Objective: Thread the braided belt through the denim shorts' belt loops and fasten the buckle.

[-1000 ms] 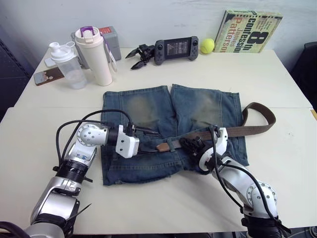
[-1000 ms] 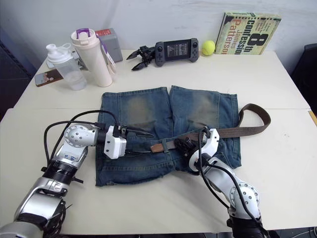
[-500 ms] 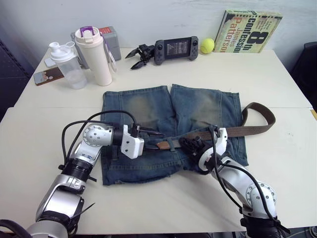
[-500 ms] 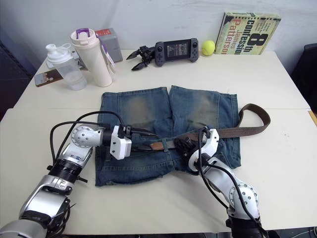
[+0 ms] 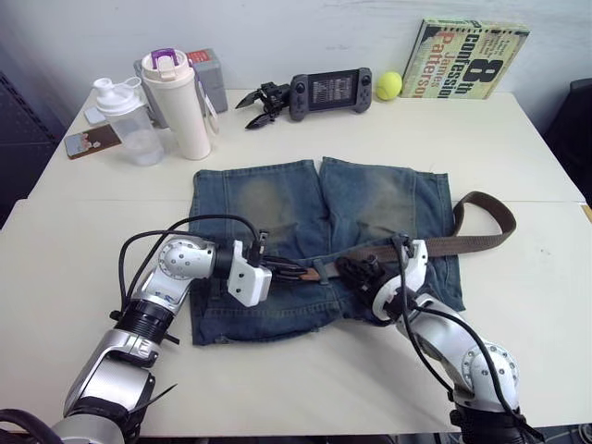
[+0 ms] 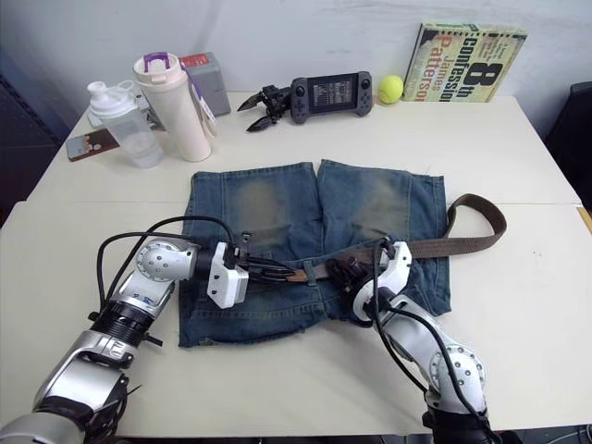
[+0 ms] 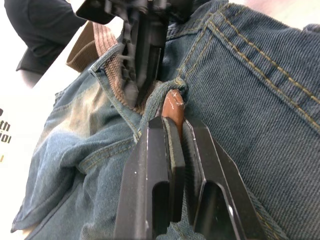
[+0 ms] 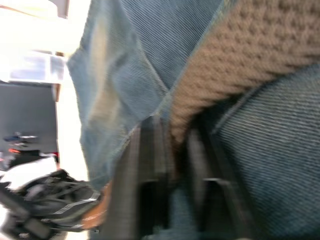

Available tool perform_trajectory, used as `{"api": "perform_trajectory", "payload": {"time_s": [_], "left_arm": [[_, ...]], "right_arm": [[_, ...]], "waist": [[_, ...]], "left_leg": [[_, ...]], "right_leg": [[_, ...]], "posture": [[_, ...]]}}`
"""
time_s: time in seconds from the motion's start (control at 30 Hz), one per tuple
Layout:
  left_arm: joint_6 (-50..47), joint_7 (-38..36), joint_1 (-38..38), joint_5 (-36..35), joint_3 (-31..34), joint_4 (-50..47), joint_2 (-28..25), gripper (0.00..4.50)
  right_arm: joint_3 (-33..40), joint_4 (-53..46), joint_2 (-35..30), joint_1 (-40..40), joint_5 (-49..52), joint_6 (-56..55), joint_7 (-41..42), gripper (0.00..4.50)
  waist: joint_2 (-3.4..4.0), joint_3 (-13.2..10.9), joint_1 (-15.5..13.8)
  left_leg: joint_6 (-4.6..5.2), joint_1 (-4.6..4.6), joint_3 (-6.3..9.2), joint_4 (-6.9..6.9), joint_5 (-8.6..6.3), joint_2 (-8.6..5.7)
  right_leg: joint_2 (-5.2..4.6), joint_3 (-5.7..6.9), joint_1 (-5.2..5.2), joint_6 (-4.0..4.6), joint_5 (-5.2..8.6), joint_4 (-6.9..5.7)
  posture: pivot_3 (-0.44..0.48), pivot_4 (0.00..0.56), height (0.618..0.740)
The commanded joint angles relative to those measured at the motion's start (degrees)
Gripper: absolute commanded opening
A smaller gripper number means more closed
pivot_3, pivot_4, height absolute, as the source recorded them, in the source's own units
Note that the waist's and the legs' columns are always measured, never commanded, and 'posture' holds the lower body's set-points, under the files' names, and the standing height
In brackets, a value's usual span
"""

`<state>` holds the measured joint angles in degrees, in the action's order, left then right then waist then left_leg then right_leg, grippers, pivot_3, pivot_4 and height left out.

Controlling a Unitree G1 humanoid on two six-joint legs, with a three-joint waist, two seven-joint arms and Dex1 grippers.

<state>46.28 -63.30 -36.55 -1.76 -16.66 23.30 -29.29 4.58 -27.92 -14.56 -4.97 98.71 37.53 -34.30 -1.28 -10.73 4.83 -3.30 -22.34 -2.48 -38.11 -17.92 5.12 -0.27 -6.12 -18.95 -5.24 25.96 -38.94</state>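
Evidently the threading step is under way: the denim shorts (image 5: 314, 240) are lying flat in the middle of the bench (image 5: 518, 314), waistband toward the robot, and the braided belt (image 5: 481, 227) is running along that waistband from a slack loop off the shorts' right edge toward the centre. The left gripper (image 7: 176, 125) is pinching the belt's tan leather tip (image 7: 173, 102) between nearly shut fingers, right where the tip is poking out of a belt loop (image 7: 167, 90). The right gripper (image 5: 356, 268) is starting to open on the woven strap a little farther along the waistband, feeding it. Judging by this, the next move calls for drawing the tip leftward through the loop while the right side gives slack, then re-aiming at the following loop without bunching the denim. Room to the left of the shorts is open bench, so a sideways pull has space. Farther back, well apart from the work, are standing a white shaker bottle (image 5: 180, 102), a clear shaker cup (image 5: 125, 120), a handheld game console (image 5: 328, 92), a tennis ball (image 5: 388, 85) and a book (image 5: 472, 57). The buckle cannot be made out.
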Motion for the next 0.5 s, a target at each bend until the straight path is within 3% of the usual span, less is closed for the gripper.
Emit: {"api": "perform_trajectory", "payload": {"time_s": [0.03,0.17,0.33,0.43,0.5], "left_arm": [[0.0,0.3,-0.6,0.3,-0.6,-1.7,-0.3,0.0],[-1.2,0.2,-0.9,-0.5,-0.6,-2.4,-0.4,0.0],[-1.7,0.3,-1.5,-0.6,-0.5,-2.2,-0.3,0.0],[-1.8,0.3,-1.7,-0.6,-0.5,-1.9,-0.2,0.0],[-1.8,0.3,-1.8,-0.5,-0.4,-1.8,-0.2,0.0]], "right_arm": [[4.2,-7.4,-5.6,1.2,5.8,-0.4,1.3,2.48],[12.2,-19.0,-28.2,5.8,-5.0,9.6,21.5,4.02],[11.8,-29.6,-45.1,12.8,-28.5,9.6,40.9,4.02],[0.6,-30.6,-55.6,15.8,-52.4,4.3,47.1,4.02],[-6.8,-29.4,-59.4,16.2,-65.2,0.0,49.1,4.02]], "waist": [[0.0,0.0,-0.1],[0.25,-0.1,-0.4],[0.16,-0.1,-0.6],[0.16,-0.1,-0.7],[0.15,-0.1,-0.8]], "left_leg": [[0.01,-0.01,0.01,0.0,0.0,-0.03],[0.08,-0.07,0.01,-0.01,-0.01,-0.21],[0.14,0.0,0.16,0.06,0.03,-0.08],[0.13,0.03,0.12,0.01,0.03,-0.19],[0.14,0.03,0.1,-0.02,0.03,-0.27]], "right_leg": [[-0.04,0.02,0.01,0.0,0.0,0.01],[-0.18,0.0,0.02,0.0,0.0,0.1],[0.12,0.06,0.12,0.0,0.0,0.22],[0.09,-0.08,0.17,0.0,0.0,0.25],[-0.03,-0.09,0.17,-0.01,-0.01,0.3]], "posture": [[0.0,0.15,0.739],[0.0,0.15,0.739],[0.0,0.15,0.739],[0.0,0.15,0.739],[0.0,0.15,0.739]]}}
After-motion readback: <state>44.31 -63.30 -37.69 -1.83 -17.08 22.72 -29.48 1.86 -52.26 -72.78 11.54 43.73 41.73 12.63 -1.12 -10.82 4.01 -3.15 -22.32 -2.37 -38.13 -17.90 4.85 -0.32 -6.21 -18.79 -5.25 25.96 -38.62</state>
